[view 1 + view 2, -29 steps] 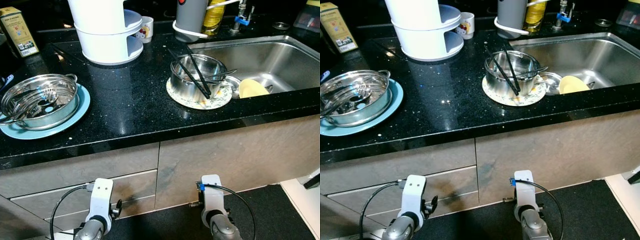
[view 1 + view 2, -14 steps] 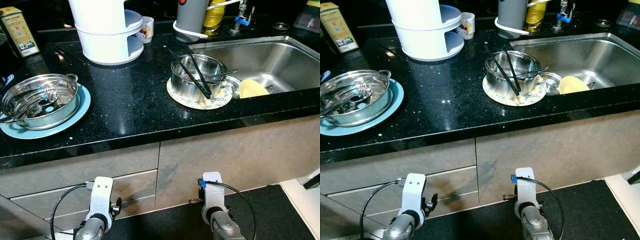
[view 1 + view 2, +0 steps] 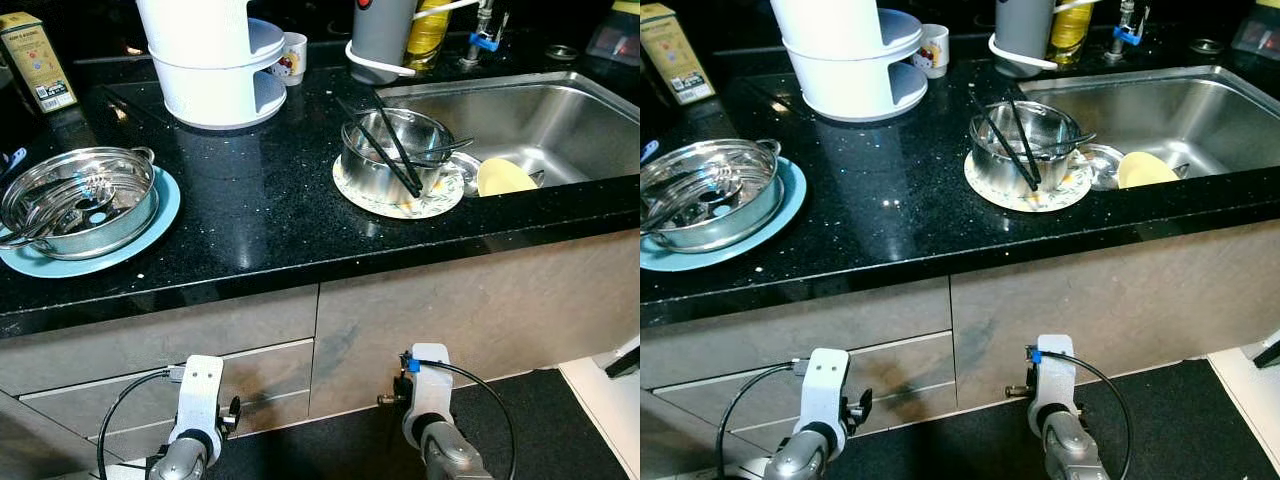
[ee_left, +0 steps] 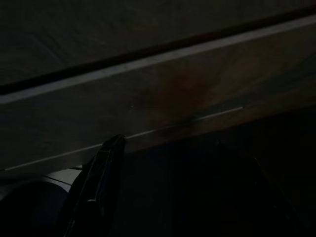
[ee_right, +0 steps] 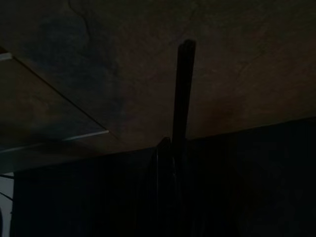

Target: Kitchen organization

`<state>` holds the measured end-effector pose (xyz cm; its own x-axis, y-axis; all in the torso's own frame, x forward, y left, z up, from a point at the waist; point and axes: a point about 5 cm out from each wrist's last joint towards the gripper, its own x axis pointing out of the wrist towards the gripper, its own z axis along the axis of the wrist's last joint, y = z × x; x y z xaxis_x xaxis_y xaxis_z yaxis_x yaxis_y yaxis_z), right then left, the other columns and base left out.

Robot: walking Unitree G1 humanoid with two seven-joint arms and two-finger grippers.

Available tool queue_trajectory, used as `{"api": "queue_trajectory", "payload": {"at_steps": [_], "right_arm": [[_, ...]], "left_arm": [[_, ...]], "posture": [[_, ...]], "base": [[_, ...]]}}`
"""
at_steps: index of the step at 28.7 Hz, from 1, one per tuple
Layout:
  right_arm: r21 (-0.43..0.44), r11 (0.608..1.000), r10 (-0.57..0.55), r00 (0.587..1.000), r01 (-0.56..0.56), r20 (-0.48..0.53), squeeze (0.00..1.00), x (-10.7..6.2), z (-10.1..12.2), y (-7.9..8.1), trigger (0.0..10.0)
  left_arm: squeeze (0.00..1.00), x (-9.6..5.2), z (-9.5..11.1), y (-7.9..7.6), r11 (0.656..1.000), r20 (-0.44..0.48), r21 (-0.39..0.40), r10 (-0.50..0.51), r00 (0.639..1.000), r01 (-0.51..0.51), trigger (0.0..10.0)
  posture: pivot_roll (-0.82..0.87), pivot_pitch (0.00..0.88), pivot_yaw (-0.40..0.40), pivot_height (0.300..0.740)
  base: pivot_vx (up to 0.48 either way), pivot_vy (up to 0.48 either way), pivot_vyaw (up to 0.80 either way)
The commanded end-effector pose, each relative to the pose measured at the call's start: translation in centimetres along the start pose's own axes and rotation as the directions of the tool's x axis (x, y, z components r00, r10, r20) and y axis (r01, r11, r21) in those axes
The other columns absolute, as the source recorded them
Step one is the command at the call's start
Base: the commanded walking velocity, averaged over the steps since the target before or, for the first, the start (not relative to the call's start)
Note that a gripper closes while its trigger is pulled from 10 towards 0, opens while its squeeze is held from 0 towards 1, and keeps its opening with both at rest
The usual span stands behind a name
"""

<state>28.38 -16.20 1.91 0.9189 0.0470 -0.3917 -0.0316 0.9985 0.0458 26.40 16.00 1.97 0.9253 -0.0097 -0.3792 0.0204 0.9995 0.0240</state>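
Silver arms hang low before the cabinet [image 3: 400, 310] — finger spread unreadable, both grippers.

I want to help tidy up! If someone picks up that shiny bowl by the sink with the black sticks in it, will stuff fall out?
Probably. The black chopsticks lean loosely over the steel bowl's rim, so tilting may spill them. The polished metal looks slippery, and its plate may stay behind.

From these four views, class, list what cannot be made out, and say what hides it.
1. Contents of the steel bowl on the patterned plate: hidden by its wall, head views.
2. Top of the white tiered rack: cut off by the upper edge.
3. Print on the yellow box: too small.
4. Left and right gripper finger positions: wrist views too dark.
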Motion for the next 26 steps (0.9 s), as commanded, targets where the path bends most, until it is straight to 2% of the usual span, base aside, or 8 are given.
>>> {"api": "queue_trajectory", "payload": {"at_steps": [1, 2, 4, 7, 12, 14, 22, 26], "right_arm": [[-0.001, 1.000, -0.004, 1.000, 0.004, -0.031, 0.00, -0.2, -0.8, 0.0, 10.0], [0.010, 1.000, -0.003, 1.000, 0.003, -0.026, 0.00, -0.2, -0.8, 0.1, 10.0], [-0.024, 1.000, 0.003, 1.000, -0.003, -0.024, 0.00, -0.1, -0.7, 0.2, 10.0], [-0.048, 0.999, 0.010, 0.999, -0.012, -0.033, 0.00, 0.0, -0.8, 0.4, 10.0], [-0.059, 0.998, 0.018, 0.999, -0.020, -0.045, 0.00, 0.0, -1.0, 0.7, 10.0], [-0.037, 0.999, 0.012, 0.999, -0.013, -0.030, 0.00, 0.0, -0.9, 0.7, 10.0], [-0.079, 0.997, 0.016, 1.000, -0.018, -0.026, 0.00, 0.1, -0.9, 1.2, 10.0], [-0.047, 0.999, 0.003, 1.000, -0.004, -0.024, 0.00, 0.1, -0.9, 1.2, 10.0]], "left_arm": [[0.00, -0.4, -0.5, -0.1, 1.000, -0.009, -0.014, -0.008, 1.000, 0.008, 10.0], [0.00, -0.4, -0.6, -0.3, 0.999, -0.016, -0.024, -0.030, 0.999, 0.030, 10.0], [0.00, -0.4, -0.6, -0.2, 0.998, -0.027, -0.060, -0.026, 0.999, 0.024, 10.0], [0.00, -0.4, -0.7, 0.0, 0.997, -0.034, -0.070, -0.012, 0.999, 0.010, 10.0], [0.00, -0.5, -1.0, 0.8, 0.999, -0.057, -0.042, 0.024, 0.998, -0.027, 10.0], [0.00, -0.6, -1.1, 1.0, 0.999, -0.059, -0.036, 0.032, 0.998, -0.034, 10.0], [0.00, -0.7, -0.7, 0.7, 0.998, -0.046, -0.062, -0.015, 0.999, 0.012, 10.0], [0.00, -0.7, -0.8, 1.1, 0.998, -0.062, -0.063, -0.004, 0.998, 0.000, 10.0]], "posture": [[-0.09, 0.235, -0.012, 0.740], [-0.09, 0.232, -0.014, 0.740], [-0.09, 0.234, -0.016, 0.740], [-0.08, 0.231, -0.016, 0.740], [-0.08, 0.228, -0.016, 0.740], [-0.09, 0.226, -0.016, 0.740], [-0.09, 0.223, -0.006, 0.740], [-0.09, 0.219, -0.002, 0.740]], "base": [[0.000, 0.000, 0.00], [0.000, 0.000, 0.00], [0.000, 0.000, 0.00], [0.000, 0.000, 0.00], [0.000, 0.000, 0.00], [0.000, 0.000, 0.00], [0.000, 0.000, 0.00], [0.000, 0.000, 0.00]]}}
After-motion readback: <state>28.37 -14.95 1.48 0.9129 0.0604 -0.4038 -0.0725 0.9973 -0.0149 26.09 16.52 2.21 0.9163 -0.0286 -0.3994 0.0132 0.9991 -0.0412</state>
